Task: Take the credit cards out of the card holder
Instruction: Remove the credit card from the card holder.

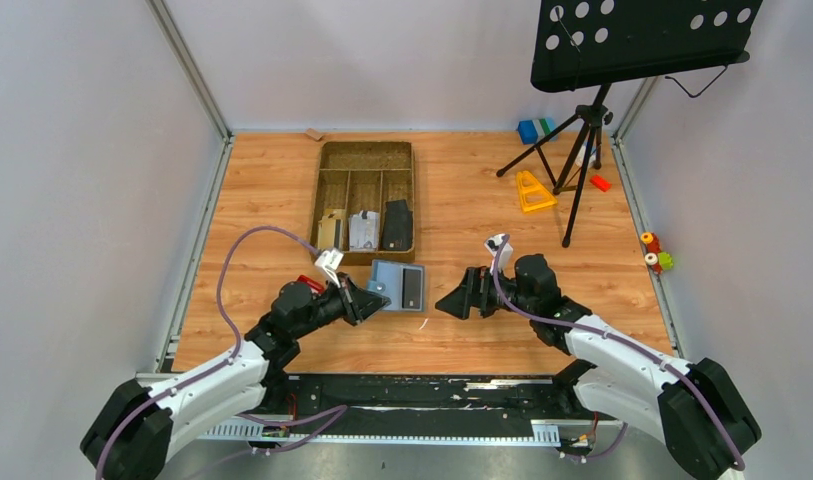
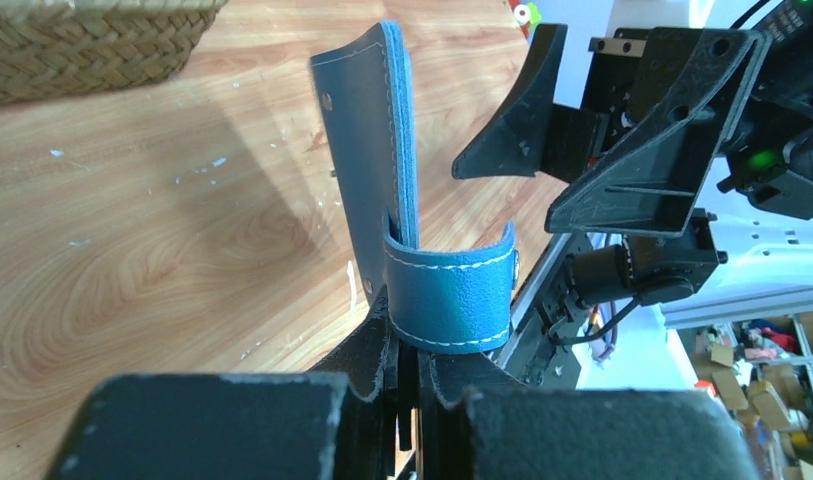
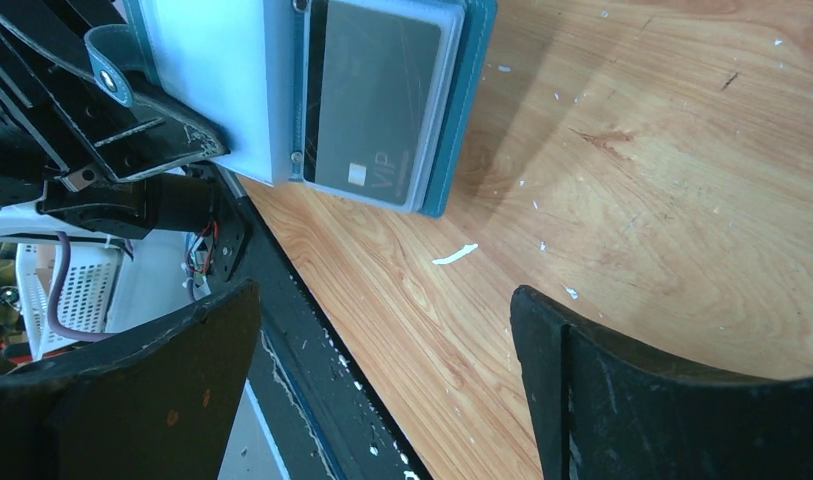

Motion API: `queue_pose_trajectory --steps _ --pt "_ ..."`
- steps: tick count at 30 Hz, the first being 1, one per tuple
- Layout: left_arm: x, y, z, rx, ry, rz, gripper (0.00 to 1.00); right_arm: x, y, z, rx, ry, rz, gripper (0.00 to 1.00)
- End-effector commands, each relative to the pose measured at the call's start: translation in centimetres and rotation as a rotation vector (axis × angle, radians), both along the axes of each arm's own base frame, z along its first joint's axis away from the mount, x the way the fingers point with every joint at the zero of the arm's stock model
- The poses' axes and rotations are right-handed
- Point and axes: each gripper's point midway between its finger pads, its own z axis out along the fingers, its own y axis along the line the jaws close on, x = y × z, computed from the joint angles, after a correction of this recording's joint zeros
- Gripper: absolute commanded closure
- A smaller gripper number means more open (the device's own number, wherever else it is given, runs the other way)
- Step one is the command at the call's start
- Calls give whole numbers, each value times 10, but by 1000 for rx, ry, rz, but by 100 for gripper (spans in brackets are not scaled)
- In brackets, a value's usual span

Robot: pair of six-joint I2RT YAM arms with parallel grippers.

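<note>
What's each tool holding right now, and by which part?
Left tool pinches the card holder by its closure strap. Right tool: open, holding nothing.

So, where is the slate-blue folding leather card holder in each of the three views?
Top external: card holder at centre, open, just in front of the brown woven tray.
Left wrist: centre, seen edge-on, strap lowest.
Right wrist: top left, open, a dark grey card inside.
Shared landmark: the left gripper, shut on its strap.

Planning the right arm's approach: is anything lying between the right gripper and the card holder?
Only bare tabletop with a small white scrap lies between the right gripper and the card holder, as the right wrist view shows.
</note>
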Motion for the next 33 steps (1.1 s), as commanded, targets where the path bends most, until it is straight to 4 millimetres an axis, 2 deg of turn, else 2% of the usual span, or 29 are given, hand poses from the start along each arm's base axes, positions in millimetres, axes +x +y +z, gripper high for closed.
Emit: queue_pose_trajectory --steps 1,5,9,15,25,33 --pt "9 -1 41 -61 -94 31 100 0 5 11 52 -26 15 5" --pt "8 2 64 -165 -86 64 100 -1 5 12 62 -10 12 0" --pt "8 1 67 -149 -71 60 100 -2 6 16 71 -12 16 0" --pt "-1 -11 76 -197 -55 -26 100 -4 6 24 92 -29 18 0" --pt "-9 -22 99 -272 -77 -113 100 -12 11 64 244 -85 42 0" --pt "-22 -24 121 -353 -99 -179 100 -2 15 74 282 -59 -1 1"
